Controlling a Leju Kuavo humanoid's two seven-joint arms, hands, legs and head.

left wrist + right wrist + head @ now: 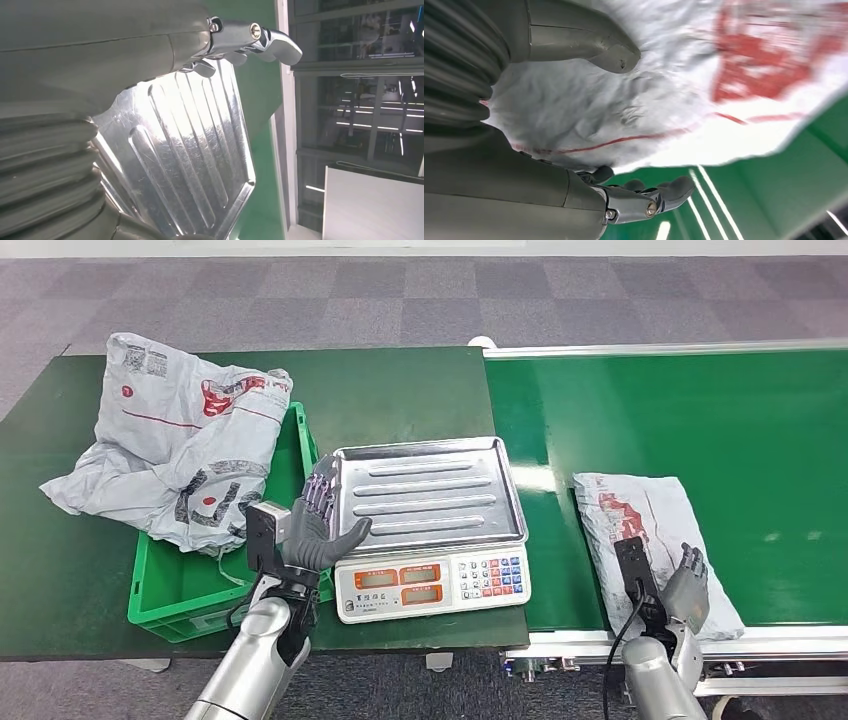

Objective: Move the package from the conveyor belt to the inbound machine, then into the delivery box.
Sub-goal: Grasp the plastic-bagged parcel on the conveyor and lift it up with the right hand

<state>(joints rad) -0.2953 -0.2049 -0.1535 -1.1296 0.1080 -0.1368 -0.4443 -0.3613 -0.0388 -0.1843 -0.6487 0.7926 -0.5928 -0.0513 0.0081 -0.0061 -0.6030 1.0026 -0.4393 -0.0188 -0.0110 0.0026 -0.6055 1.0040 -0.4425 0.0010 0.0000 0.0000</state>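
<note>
The white courier package (655, 540) lay flat on the green conveyor belt (720, 430), not yet gripped. The right hand (688, 585) hovered over its near edge, fingers spread and empty; it probably needed to close on a loose fold. The left hand (318, 525), also spread and empty, waited beside the scale's steel tray (430, 495).
</note>
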